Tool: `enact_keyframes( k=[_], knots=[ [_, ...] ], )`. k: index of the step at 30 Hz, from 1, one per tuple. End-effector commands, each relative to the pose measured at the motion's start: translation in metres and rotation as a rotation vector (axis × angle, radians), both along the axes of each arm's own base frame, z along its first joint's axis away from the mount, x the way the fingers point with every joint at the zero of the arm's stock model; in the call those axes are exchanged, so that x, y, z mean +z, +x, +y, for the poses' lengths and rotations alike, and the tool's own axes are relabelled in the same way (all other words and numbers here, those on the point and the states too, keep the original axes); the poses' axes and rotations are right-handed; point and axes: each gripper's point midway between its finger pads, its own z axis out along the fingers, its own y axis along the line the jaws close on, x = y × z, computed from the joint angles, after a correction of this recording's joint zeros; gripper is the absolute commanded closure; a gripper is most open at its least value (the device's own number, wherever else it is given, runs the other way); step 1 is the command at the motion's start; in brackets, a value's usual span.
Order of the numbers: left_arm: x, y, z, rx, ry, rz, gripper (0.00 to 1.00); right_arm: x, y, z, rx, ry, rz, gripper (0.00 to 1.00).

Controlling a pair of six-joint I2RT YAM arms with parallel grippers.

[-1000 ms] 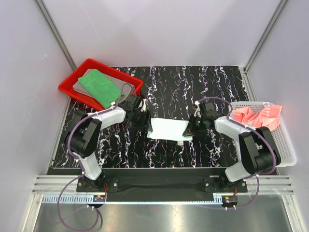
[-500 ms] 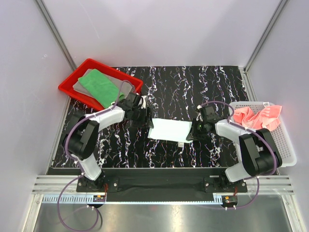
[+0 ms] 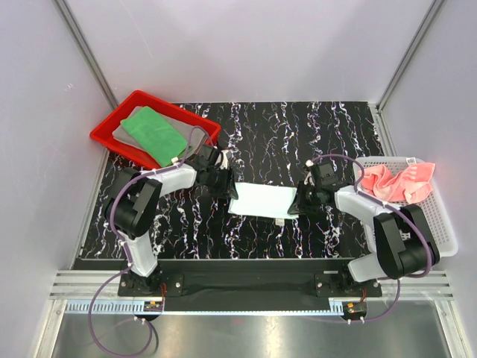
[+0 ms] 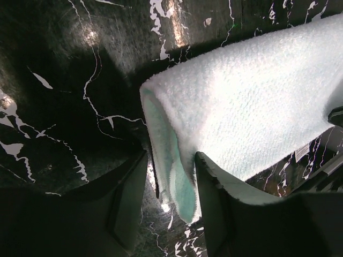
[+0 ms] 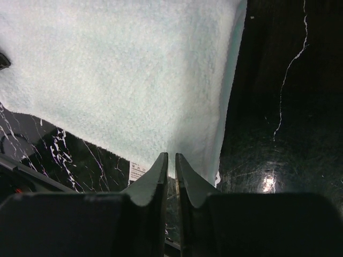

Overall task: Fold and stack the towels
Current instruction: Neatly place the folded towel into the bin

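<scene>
A folded white towel [image 3: 261, 200] lies mid-table, its label [image 5: 138, 171] at the near edge. My left gripper [image 3: 226, 186] is at its left end. In the left wrist view that gripper [image 4: 171, 158] stands open astride the folded edge [image 4: 177, 176], the right finger touching cloth and a gap on the left. My right gripper [image 3: 297, 201] is at the towel's right end. In the right wrist view it [image 5: 171, 156] is shut on the towel's near right corner. A green towel [image 3: 153, 134] lies on a grey towel [image 3: 121, 129]. A salmon-pink towel [image 3: 393, 181] is crumpled in the basket.
The red tray [image 3: 104, 137] with the grey and green towels sits at the back left. A white mesh basket [image 3: 440, 231] stands at the right edge. Black marbled tabletop [image 3: 268, 134] stretches behind the white towel. Metal frame posts rise at both back corners.
The white towel's raised ends have come down and it lies flatter. The right gripper has dropped with its corner. The left jaws have narrowed around the folded edge.
</scene>
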Motion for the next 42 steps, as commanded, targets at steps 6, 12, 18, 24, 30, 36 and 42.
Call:
enact_keyframes(
  k=[6,12,18,24,30,36,42],
  knots=[
    [-0.024,-0.015,0.0,-0.026,0.041,0.052,0.67,0.045,0.015,0.007,0.001,0.045,-0.12,0.82],
    [-0.024,-0.014,-0.003,-0.021,0.037,0.057,0.93,0.068,0.017,0.009,0.013,0.071,-0.171,0.81],
    [0.001,-0.01,-0.007,-0.058,0.026,0.038,1.0,0.084,0.018,0.009,0.029,0.076,-0.214,0.8],
    [0.048,-0.009,0.012,-0.086,0.117,-0.044,1.0,0.1,0.019,0.008,0.044,0.072,-0.256,0.8],
    [0.065,-0.002,0.046,-0.102,0.297,-0.102,1.0,0.117,0.025,0.01,0.055,0.076,-0.295,0.79],
    [0.099,0.021,0.076,-0.079,0.457,-0.235,1.0,0.123,0.027,0.01,0.057,0.077,-0.318,0.79],
    [0.141,0.06,0.133,-0.015,0.77,-0.378,1.0,0.122,0.028,0.012,0.066,0.085,-0.321,0.79]
  ],
)
